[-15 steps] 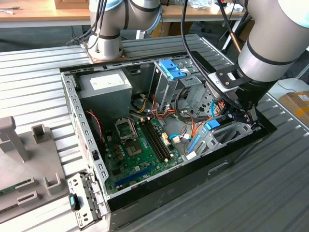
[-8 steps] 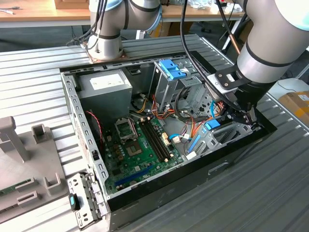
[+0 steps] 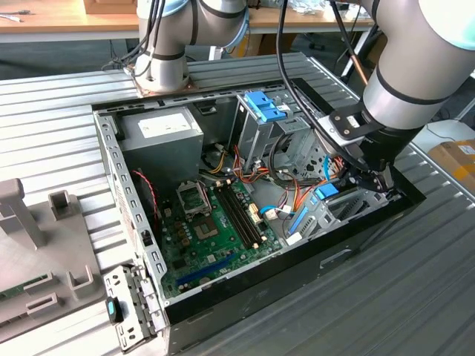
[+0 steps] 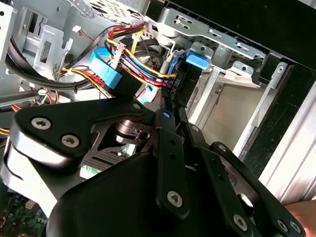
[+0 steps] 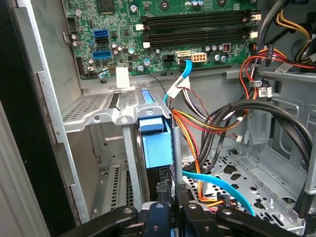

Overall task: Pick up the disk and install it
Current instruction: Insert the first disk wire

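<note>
Black gripper (image 4: 173,101) linkage sits closest in the second wrist view, its fingers drawn nearly together and pinching the dark end of the disk (image 4: 196,60). That disk stands on edge, straight ahead of the fingertips, in a slot of the metal drive bay (image 5: 98,106) at the corner of the computer case (image 3: 297,259), on the exterior view's right. Red, yellow and black wires (image 5: 197,123) crowd just beside it, with a thin blue cable (image 5: 217,185) looping near. Beyond lies the green motherboard (image 3: 215,230).
</note>
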